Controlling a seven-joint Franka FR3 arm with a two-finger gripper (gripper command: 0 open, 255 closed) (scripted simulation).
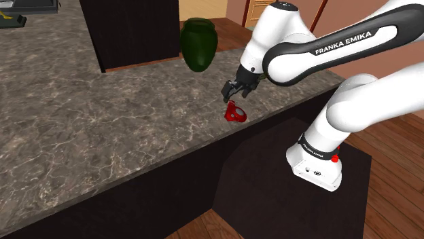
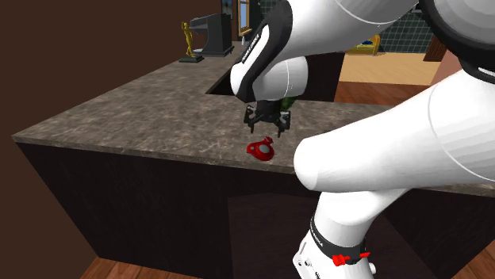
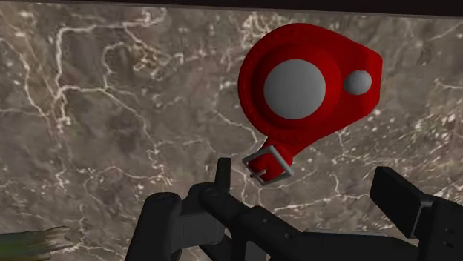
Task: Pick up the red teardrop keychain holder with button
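Wrist view: the red keychain holder is seen ungrasped on the counter, at one o'clock of the released jaws; descent and closure are judged outstanding.

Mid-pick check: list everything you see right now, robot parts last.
keychain holder: 1, red with grey buttons, on the counter below the claw
vase: 1, dark green, by the counter's far edge
figurine: 1, gold, far end of the counter
counter: 1, brown marbled top, dark front
floor: wood, around the stand
stand: 1, dark, beside the counter
arm: 1, white, over the counter
claw: 1, black, open, above the holder
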